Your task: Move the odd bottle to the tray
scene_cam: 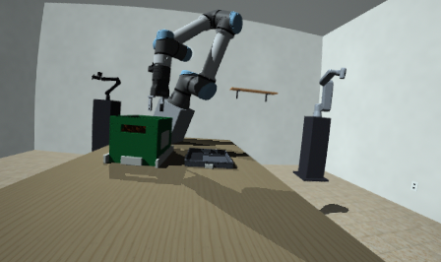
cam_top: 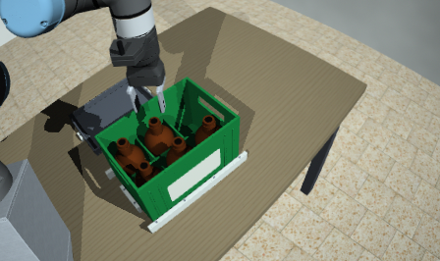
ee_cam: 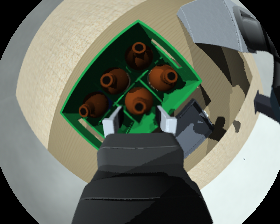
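A green crate stands on the table and holds five brown bottles upright. In the top view they are a back-left bottle, a back-right bottle, a middle bottle, a left bottle and a front-left bottle. I cannot tell the neck widths apart. A dark grey tray lies right behind the crate. My gripper is open and empty, hanging above the crate's back edge near the back-left bottle.
The brown table drops off at its edges. A white rail lies along the crate's front. A grey pedestal stands at the near left. Small robot arms on pedestals are beyond the table.
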`<state>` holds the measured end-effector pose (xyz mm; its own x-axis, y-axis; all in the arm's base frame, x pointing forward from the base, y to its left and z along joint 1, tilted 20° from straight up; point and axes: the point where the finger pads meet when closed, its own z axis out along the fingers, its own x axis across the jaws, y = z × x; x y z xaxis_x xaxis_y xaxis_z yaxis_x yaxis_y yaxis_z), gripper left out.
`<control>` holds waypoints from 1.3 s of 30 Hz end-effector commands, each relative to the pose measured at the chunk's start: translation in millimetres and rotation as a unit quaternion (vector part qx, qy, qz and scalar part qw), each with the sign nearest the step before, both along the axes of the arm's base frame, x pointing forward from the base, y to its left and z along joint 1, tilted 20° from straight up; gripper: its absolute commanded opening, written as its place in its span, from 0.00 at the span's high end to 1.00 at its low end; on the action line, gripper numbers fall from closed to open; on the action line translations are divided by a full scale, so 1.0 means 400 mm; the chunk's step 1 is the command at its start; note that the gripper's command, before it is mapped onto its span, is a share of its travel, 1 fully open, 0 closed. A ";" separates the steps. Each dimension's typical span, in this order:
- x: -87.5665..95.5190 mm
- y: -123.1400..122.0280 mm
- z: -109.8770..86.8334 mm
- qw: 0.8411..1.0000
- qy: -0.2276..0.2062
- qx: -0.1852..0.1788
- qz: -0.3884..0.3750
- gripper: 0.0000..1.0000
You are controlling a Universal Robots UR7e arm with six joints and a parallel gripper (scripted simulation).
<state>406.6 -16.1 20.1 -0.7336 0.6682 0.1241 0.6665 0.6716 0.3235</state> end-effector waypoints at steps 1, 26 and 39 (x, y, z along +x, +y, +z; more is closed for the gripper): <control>0.003 0.003 -0.011 1.000 -0.001 0.000 0.000 0.00; 0.009 0.017 -0.051 1.000 -0.001 0.000 0.000 0.00; 0.009 0.017 -0.051 1.000 -0.001 0.000 0.000 0.00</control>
<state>409.8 -9.0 -0.6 -0.7335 0.6683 0.1239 0.6665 0.6716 0.3235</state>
